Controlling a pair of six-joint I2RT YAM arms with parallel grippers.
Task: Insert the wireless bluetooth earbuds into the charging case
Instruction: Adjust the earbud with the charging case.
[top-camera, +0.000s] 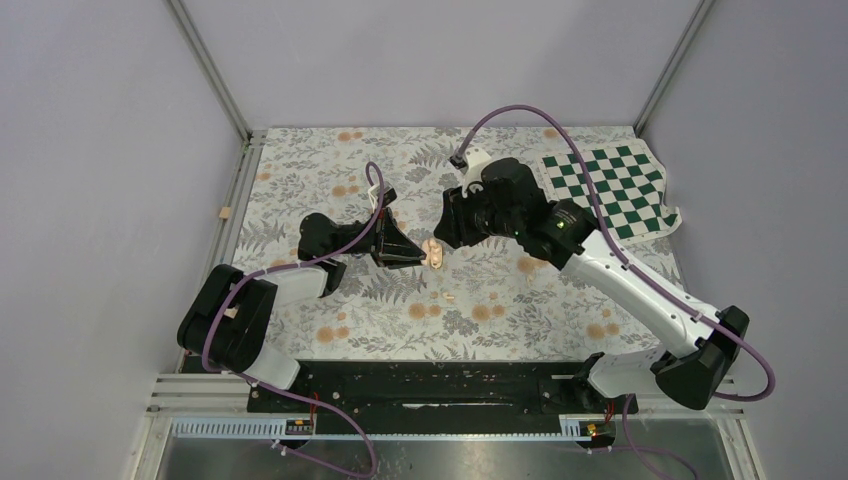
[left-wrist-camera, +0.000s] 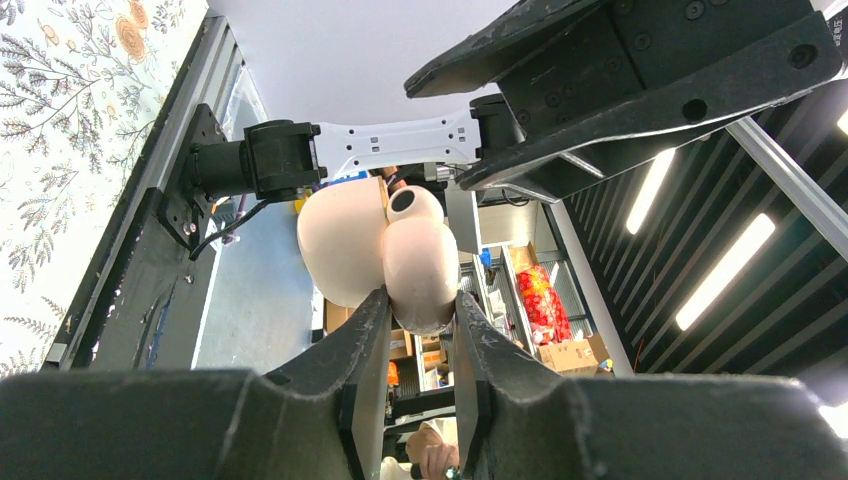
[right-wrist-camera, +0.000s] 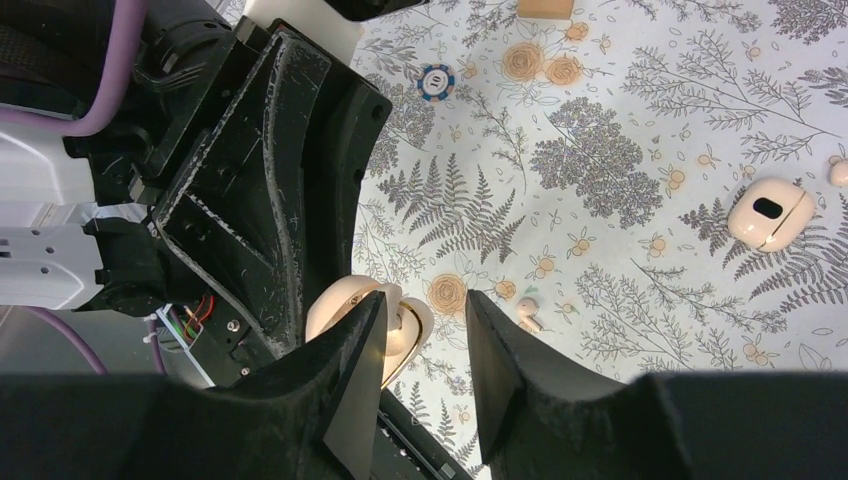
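Over the fern-printed table (right-wrist-camera: 640, 130), the left gripper (left-wrist-camera: 418, 312) is clamped tight on the charging case (left-wrist-camera: 370, 245) and holds it up. The right gripper (right-wrist-camera: 424, 325) hovers just beside the case, its jaws partly apart and empty. One earbud (right-wrist-camera: 527, 311) lies loose on the table near the case, so that one is not yet inserted. Whether the other sits inside, I cannot tell.
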